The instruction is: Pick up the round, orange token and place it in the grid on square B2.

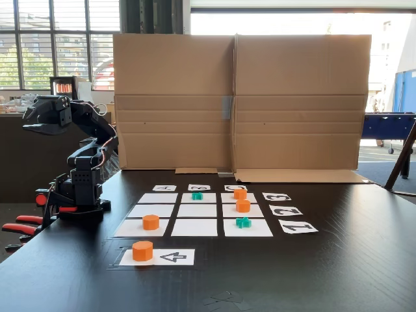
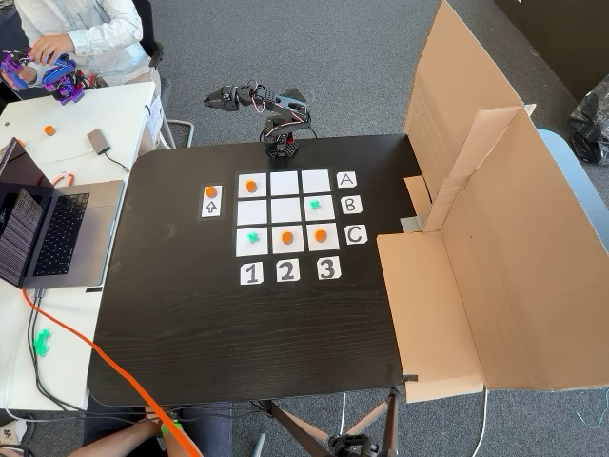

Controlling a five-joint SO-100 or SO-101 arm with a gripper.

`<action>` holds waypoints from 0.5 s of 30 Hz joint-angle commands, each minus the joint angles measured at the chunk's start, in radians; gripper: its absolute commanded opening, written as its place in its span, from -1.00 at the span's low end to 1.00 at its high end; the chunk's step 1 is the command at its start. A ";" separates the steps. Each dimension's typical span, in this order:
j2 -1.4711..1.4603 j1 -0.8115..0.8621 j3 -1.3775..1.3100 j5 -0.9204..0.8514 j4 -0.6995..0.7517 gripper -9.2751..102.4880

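- Gripper (image 1: 39, 127) up at far left in a fixed view, arm folded back off the table edge; in the top-down fixed view it (image 2: 221, 96) sits past the far edge of the table. Fingers apart or together? Cannot tell, too dark & small.
- Round, orange token (image 1: 142, 250) (image 2: 210, 191): short bright-orange puck, flat top, on the left end of the white arrow sheet (image 1: 175, 257), just beside the black arrow.
- Grid (image 1: 194, 227) (image 2: 285, 191): 3x3 white cells, black gaps.
- Square B2 (image 1: 196, 210) (image 2: 284, 209), mid cell, is bare.
- 3 more orange pucks on grid cells, e.g. near-left cell (image 1: 151, 221); 2 teal crosses too, one near-right (image 1: 243, 222).
- Labels read A, B, C (image 2: 354, 233) along one side, 1, 2, 3 (image 2: 326, 268) along the other.
- Cardboard screen (image 1: 240, 104) behind the grid; laptop (image 2: 48, 233) on a side table.
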 commanded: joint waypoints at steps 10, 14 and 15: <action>0.008 0.006 -0.020 0.002 0.005 -0.83; -0.006 0.002 -0.020 0.000 0.017 -0.82; -0.020 -0.005 -0.026 -0.006 0.038 -0.82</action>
